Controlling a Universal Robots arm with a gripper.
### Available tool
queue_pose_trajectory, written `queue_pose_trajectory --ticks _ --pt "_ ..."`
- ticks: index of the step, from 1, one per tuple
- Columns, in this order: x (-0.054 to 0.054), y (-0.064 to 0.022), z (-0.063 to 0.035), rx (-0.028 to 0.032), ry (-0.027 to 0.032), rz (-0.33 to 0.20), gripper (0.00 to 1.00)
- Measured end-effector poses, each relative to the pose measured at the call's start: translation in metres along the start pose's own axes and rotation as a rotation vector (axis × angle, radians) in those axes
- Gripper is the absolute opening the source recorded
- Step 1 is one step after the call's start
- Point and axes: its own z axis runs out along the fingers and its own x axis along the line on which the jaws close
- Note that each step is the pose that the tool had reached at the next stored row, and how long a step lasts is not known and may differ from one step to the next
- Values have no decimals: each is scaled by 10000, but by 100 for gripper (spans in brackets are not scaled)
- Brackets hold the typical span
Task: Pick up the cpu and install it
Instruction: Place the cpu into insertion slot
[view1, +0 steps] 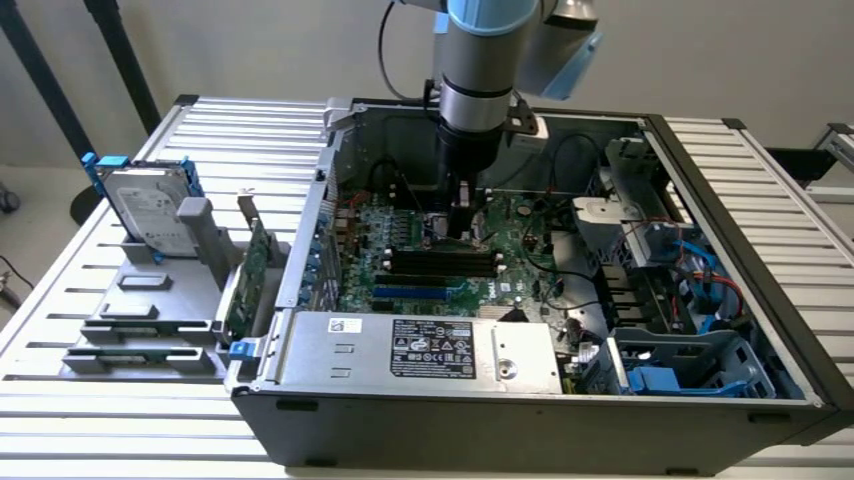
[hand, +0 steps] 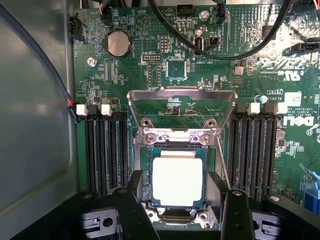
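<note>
Seating stage. The cpu (hand: 178, 181) lies flat in its socket (hand: 144, 167) on the motherboard (hand: 125, 70), between two banks of memory slots (hand: 105, 150). The gripper (hand: 184, 189) hovers over it, released and holding nothing. The retention frame (hand: 182, 94) stands raised, so locking appears not yet done.

Robotics lab: robot arm (view1: 477, 60), opened PC (view1: 534, 425)

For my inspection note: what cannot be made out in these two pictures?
Exterior view: the socket area, hidden behind the claw.
Wrist view: printing on the cpu, washed out by glare.
Wrist view: the claw's fingers, cut off by the picture's edge.
Exterior view: power supply label text, too small.
</note>
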Motion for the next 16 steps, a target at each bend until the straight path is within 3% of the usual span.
queue_pose_trajectory --ticks 5,9,11,12,16 --pt "2 -43 -51 6 62 -2 60" --pt "-1 -137 -62 22 67 -21 36" --pt "-2 -185 -69 29 67 -34 36" --pt "-2 -208 -73 32 67 -41 24" --pt "-4 -312 -94 40 67 -69 12"
